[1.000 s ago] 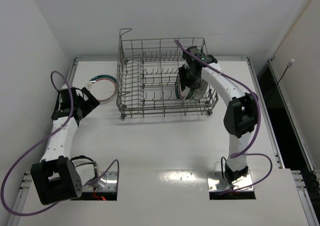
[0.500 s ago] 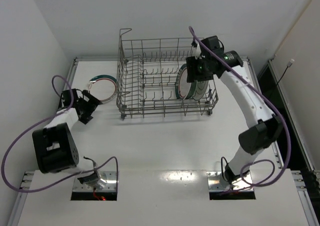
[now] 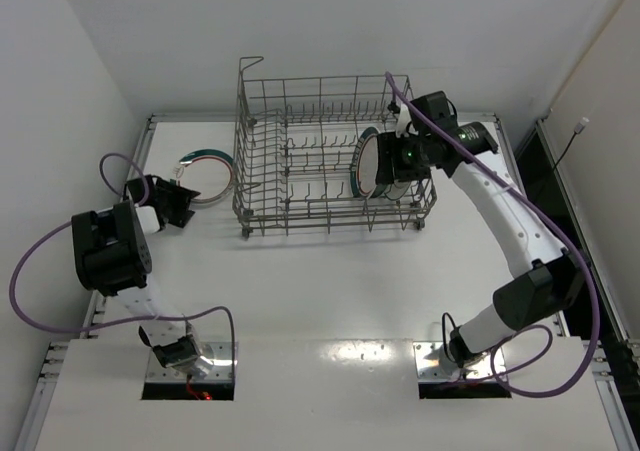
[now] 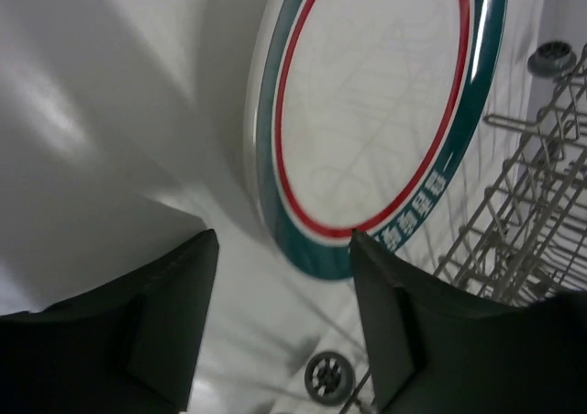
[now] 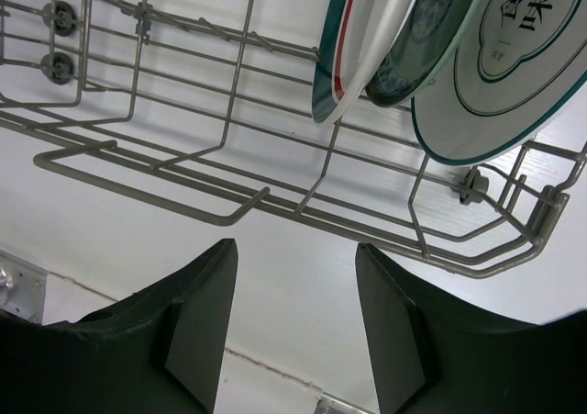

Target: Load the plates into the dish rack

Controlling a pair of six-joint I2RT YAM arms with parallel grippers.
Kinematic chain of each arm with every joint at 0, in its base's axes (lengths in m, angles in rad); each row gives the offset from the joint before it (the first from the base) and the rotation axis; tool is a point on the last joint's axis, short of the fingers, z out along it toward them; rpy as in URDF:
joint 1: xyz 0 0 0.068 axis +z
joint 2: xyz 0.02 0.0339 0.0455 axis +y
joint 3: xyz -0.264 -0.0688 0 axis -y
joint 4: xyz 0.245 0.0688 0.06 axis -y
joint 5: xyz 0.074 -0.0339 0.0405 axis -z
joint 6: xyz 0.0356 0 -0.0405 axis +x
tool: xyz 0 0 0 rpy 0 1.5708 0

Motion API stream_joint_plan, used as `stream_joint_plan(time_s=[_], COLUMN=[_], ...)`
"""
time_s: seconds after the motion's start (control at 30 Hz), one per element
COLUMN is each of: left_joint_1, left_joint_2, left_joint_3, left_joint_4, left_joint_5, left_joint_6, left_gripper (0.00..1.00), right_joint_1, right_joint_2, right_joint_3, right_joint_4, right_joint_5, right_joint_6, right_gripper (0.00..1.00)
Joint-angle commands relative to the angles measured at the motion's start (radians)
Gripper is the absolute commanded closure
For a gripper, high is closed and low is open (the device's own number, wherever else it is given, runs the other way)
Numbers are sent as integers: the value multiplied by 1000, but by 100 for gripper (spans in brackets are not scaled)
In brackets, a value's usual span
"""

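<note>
One plate (image 3: 205,173) is not yet racked; it lies flat and face up on the table (image 3: 330,291), just beside the dish rack's (image 3: 240,161) left wall. Three other plates stand on edge at the rack's right end: a teal-and-red rimmed one (image 5: 353,47), a blue-green patterned one (image 5: 431,28) and a white one with characters (image 5: 514,56).

The left gripper (image 4: 282,249) is low over the table with its jaws apart and nothing clamped. The loose plate's near rim sits right at the mouth, with a gap showing on the left finger's (image 4: 174,313) side. From this gripper the plate lies straight ahead, toward the rack. It is round, so it has no long axis; only the rim line counts, and it runs across the jaws. The left arm is far nearer.

The right gripper (image 5: 298,258) hangs by the rack's near wall above the racked plates, jaws apart and empty.

Likely next step is closing on the near rim.
</note>
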Motion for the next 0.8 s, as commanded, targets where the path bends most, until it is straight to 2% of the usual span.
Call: stream_joint_plan(time_s=[0.0,0.03,0.07,0.1,0.17,0.27,0.4,0.57,0.77], left_joint_1=[7,7,7,7,7,7,29,38,47], left_joint_2=[111,130,147,162,210,230,175,-24,-293], left_joint_3=[55,78,78,92,130,164,164,221,411], left_joint_4=[75,91,105,119,119,94,53,-46,-192], left_joint_5=[-36,-36,-36,-36,-17,-17,-8,-8,-37], left_joint_6=[-41,-41,-41,-41,-32,-23,0,23,58], left_gripper=[47,51,65,71,77,78,100,100,100], right_joint_1=[-25,-26,-35,-44,-53,-64,-73,-82,-91], right_joint_2=[-55,-55,-55,-64,-64,-64,-74,-74,-93], right_joint_3=[5,5,5,5,5,5,5,-5,-15], right_joint_4=[39,39,39,39,39,30,30,42,114], right_joint_5=[-37,-37,-47,-57,-66,-75,-96,-145,-236], right_joint_6=[-11,-11,-11,-11,-11,-11,-11,-2,18], right_gripper=[48,48,48,48,48,48,48,48,47])
